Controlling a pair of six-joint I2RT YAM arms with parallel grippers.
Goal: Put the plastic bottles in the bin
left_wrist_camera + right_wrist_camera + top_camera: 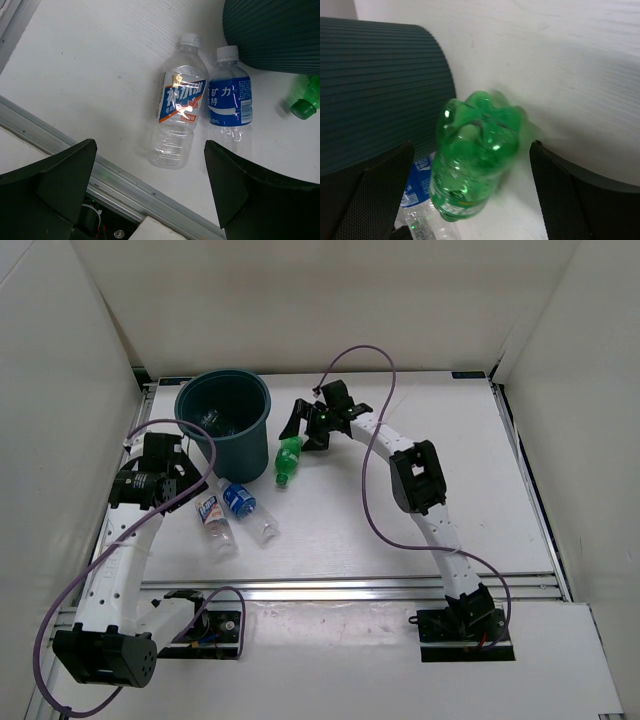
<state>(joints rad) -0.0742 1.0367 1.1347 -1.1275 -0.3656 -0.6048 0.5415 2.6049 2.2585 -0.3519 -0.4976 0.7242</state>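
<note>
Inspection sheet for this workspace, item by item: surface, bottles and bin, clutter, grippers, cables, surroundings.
Surface: white table, no spills seen.
Job's things: teal bin upright at far left, what looks like a clear bottle inside; green bottle, white-label bottle and blue-label bottle lie on the table beside it.
Clutter: nothing seen.
Grippers: left gripper open above the two labelled bottles; right gripper open over the green bottle's base end, not gripping.
Cables: purple cable loops off each arm.
Surroundings: white walls; metal rail at near edge.
</note>
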